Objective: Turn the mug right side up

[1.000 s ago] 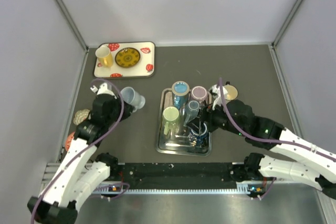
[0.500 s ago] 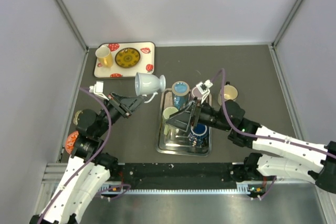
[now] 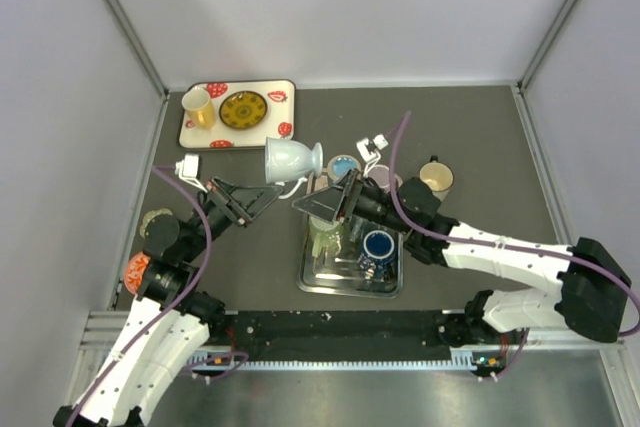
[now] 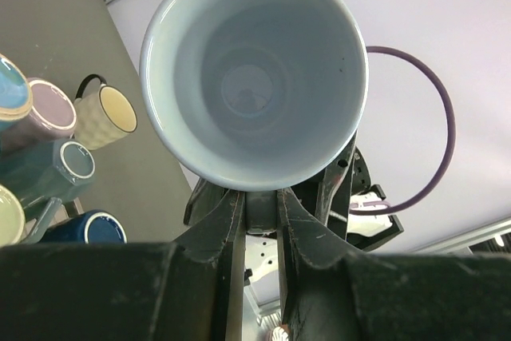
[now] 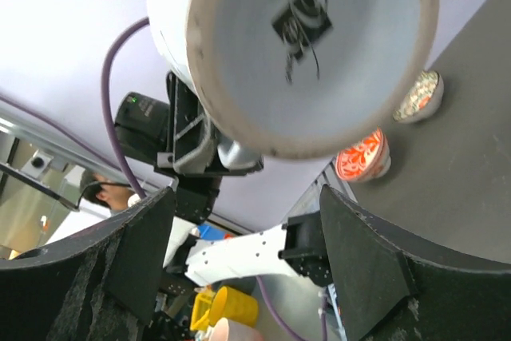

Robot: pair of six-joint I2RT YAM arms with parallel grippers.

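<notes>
The pale blue mug (image 3: 290, 159) is held in the air above the table, lying on its side. My left gripper (image 3: 262, 197) is shut on its handle. In the left wrist view the mug's open mouth (image 4: 254, 69) faces the camera and the left gripper (image 4: 261, 201) pinches the handle below it. My right gripper (image 3: 312, 202) is open just right of the mug, over the metal tray. In the right wrist view the mug's flat base (image 5: 311, 45) fills the top, above the spread right gripper (image 5: 247, 197), which does not touch it.
A metal tray (image 3: 310, 272) holds several mugs under the right arm. A strawberry-print tray (image 3: 262, 137) with a yellow cup and a plate sits at the back left. A cream mug (image 3: 437, 177) stands at the right. Two bowls (image 3: 157, 227) sit at the left edge.
My left gripper lifted the mug higher and turned it sideways. My right gripper rose from the tray and moved left up to the mug's base.
</notes>
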